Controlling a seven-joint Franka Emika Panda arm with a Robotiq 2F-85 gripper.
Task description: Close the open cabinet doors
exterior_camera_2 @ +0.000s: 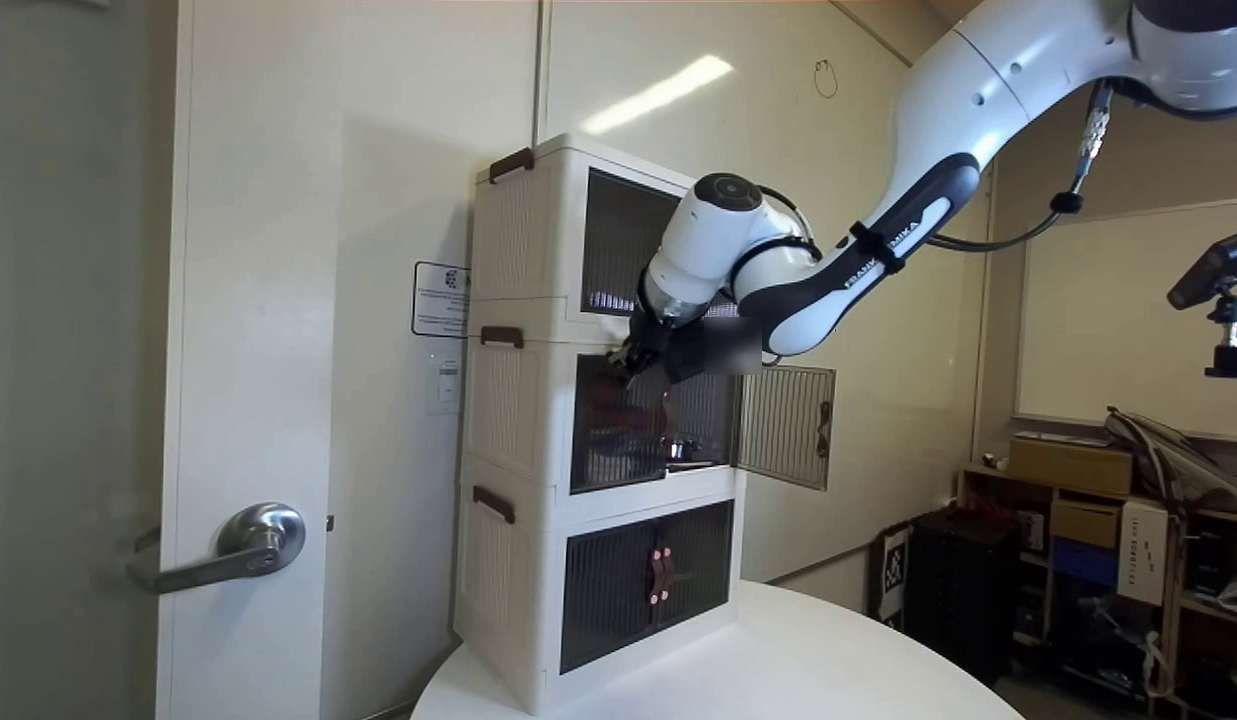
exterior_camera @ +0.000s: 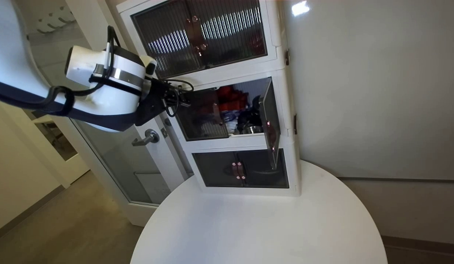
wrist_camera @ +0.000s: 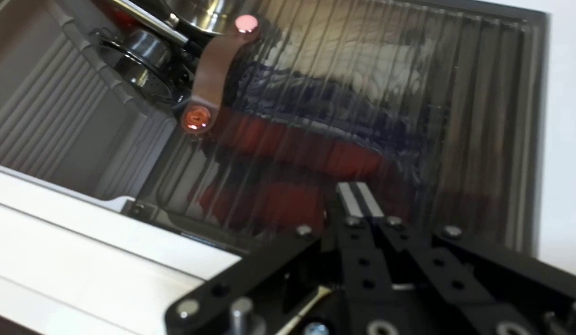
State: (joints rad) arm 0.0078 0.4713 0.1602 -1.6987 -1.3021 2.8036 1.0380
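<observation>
Wrist view: nearest is a black metal two-finger gripper with pale grey, flat-ended fingertips. Its fingers lie pressed together, side by side. In both exterior views a jointed white-and-black robot arm carries it. Below, a round white table occupies the near ground and bears a tall white three-tier box-shaped cabinet. The gripper is at the near face of the middle tier, toward the left; contact with the panel there cannot be determined.

Middle tier, subject of the task: the right door, a dark-framed, ribbed, see-through panel, stands open and projects outward at the right. The left door, of like panel with a brown strap handle and copper-coloured studs, covers its half of the opening, directly beyond the fingertips; whether it is fully seated cannot be told. The dark ribbed upper-tier doors and lower-tier doors are closed.

Within the middle tier, behind the left door, are a red cloth-like bundle and a blue-and-white patterned cloth; a rounded, shiny metal vessel sits in the uncovered half.

A white door with a silver metal lever handle stands left of the cabinet. At the far right, in an exterior view, a brown box lies below a rectangular white board.
</observation>
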